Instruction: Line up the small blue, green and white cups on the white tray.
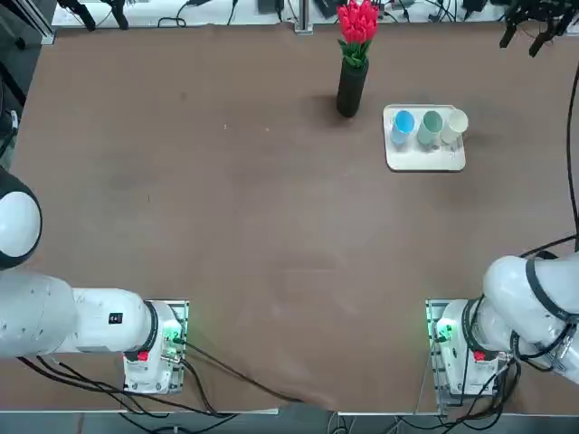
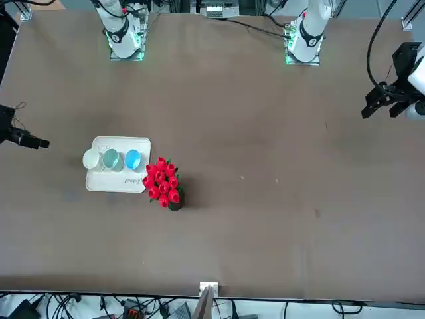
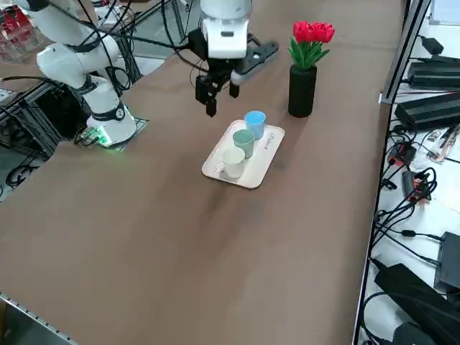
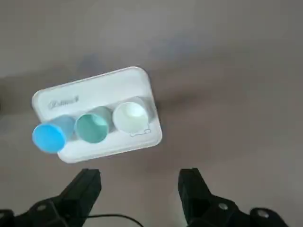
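- Blue cup [image 4: 49, 137], green cup [image 4: 92, 127] & white cup [image 4: 130, 117] are standing upright in one row on the white tray [image 4: 102, 87], touching – lineup looks done to me.
- Tray's sitting on the tabletop [image 1: 226, 226] near the flower vase [image 1: 351, 86].
- My right gripper [image 4: 139, 189] is hovering above, jaws wide, holding nothing – prob clearing off.

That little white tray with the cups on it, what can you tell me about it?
The white tray is small and nearly square, with rounded corners and a low rim; it looks like smooth plastic, with faint grey writing on its face. It lies flat on the brown table, near the dark vase of red flowers but apart from it. Three small cups stand upright on it in a row along one side: blue cup, green cup, white cup. Nothing else touches it.
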You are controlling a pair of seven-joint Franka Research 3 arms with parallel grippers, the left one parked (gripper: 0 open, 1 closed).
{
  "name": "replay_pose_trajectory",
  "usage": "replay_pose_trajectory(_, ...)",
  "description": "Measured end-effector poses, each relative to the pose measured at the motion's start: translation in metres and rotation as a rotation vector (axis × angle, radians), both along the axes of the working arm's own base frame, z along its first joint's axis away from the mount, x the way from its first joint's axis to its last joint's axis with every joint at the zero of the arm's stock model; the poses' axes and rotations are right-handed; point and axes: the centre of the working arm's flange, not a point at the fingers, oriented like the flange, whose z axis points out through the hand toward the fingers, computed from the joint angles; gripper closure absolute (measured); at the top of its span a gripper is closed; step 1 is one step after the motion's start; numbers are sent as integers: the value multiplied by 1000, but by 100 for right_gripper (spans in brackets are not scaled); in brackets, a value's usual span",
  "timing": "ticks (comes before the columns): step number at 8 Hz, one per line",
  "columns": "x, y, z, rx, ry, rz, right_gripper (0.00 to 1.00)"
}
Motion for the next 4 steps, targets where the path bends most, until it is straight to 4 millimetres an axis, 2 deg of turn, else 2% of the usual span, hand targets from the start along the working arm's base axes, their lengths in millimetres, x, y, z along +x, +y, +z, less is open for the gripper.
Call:
replay_pose_trajectory(2, -2, 36, 25, 37, -47, 249, 0)
replay_pose_trajectory(4, -10, 67, 53, 39, -83, 371, 0)
